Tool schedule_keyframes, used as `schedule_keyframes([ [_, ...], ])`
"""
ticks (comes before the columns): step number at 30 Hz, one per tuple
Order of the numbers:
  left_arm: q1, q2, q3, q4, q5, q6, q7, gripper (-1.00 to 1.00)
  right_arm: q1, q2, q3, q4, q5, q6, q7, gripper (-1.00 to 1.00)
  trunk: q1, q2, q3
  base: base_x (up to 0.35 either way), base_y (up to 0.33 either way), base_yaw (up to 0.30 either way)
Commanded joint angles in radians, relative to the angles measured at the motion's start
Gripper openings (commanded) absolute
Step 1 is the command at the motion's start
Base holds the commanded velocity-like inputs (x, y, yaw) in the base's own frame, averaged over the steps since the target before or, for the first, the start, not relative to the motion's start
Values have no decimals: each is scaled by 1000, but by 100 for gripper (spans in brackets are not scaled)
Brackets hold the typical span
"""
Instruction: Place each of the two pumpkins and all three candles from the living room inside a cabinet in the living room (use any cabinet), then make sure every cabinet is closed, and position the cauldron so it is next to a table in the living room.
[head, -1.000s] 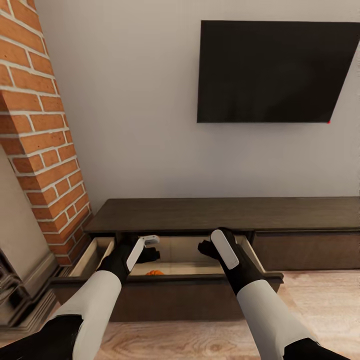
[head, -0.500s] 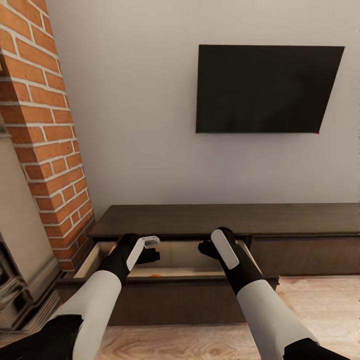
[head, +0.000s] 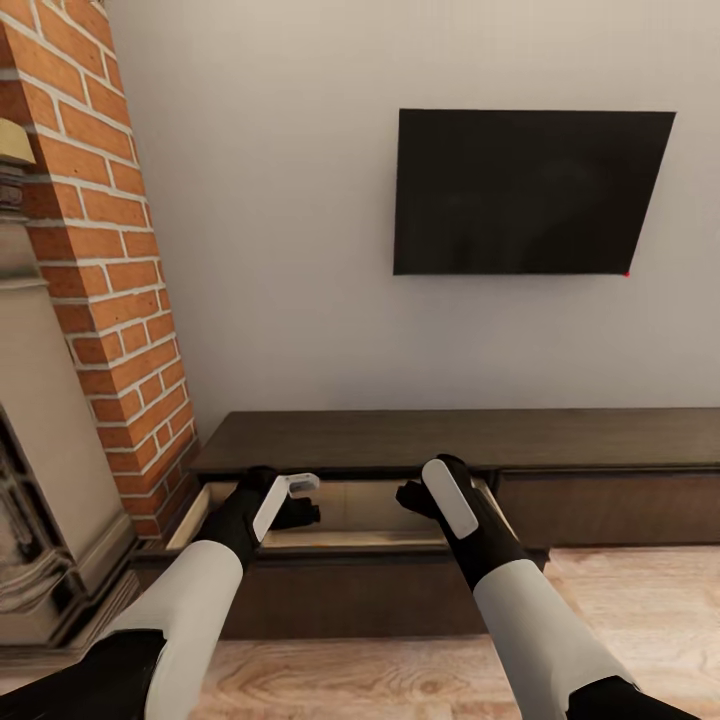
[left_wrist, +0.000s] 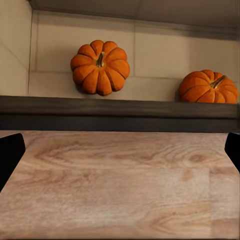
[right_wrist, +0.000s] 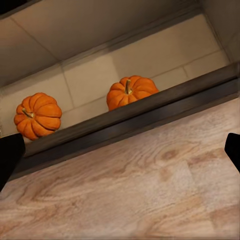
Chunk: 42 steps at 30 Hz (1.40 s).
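Beyond the fingertips of both grippers, inside the pale beige open drawer (head: 350, 505) of the long, low, dark brown wood cabinet (head: 450, 440), lie two bright orange ribbed pumpkins, the first pumpkin (left_wrist: 100, 67) and the second pumpkin (left_wrist: 210, 87) well apart on the drawer floor. Between the fingers and the pumpkins runs the dark drawer front (left_wrist: 120, 112), with pale wood floor (left_wrist: 120, 185) nearer the fingers. The left gripper (head: 300, 497) has its fingers spread wide, their dark tips at either edge of its wrist view, and they clasp nothing; the right gripper (head: 410, 497) stands likewise, fingers apart and empty.

By my reading, the pumpkin part is done. No candle shows in the drawer as far as the wrist views reach, so the three candles likely remain. The drawer has yet to be shut, and the cauldron has yet to be set by the table.
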Motion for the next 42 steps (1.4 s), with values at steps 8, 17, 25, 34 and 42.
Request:
schedule_keyframes([
  [8, 0, 0, 1, -12, 0, 7, 0, 100, 0, 0, 0, 0, 0, 0, 2, 100, -31, 56, 25, -2, 1, 0],
  [17, 0, 0, 0, -12, 0, 8, 0, 100, 0, 0, 0, 1, 0, 0, 6, 100, -65, 119, 53, -177, 0, 0],
  [25, 0, 0, 1, -13, 0, 8, 0, 100, 0, 0, 0, 2, -2, 0, 8, 100, -84, 154, 69, -307, 0, 0],
  [34, 0, 0, 1, -14, 0, 9, 0, 100, 0, 0, 0, 2, -2, 0, 7, 100, -84, 154, 69, -280, 0, 0],
  [42, 0, 0, 2, -14, 0, 7, 0, 100, 0, 0, 0, 3, -3, 0, 8, 100, -69, 126, 56, -49, 0, 0],
])
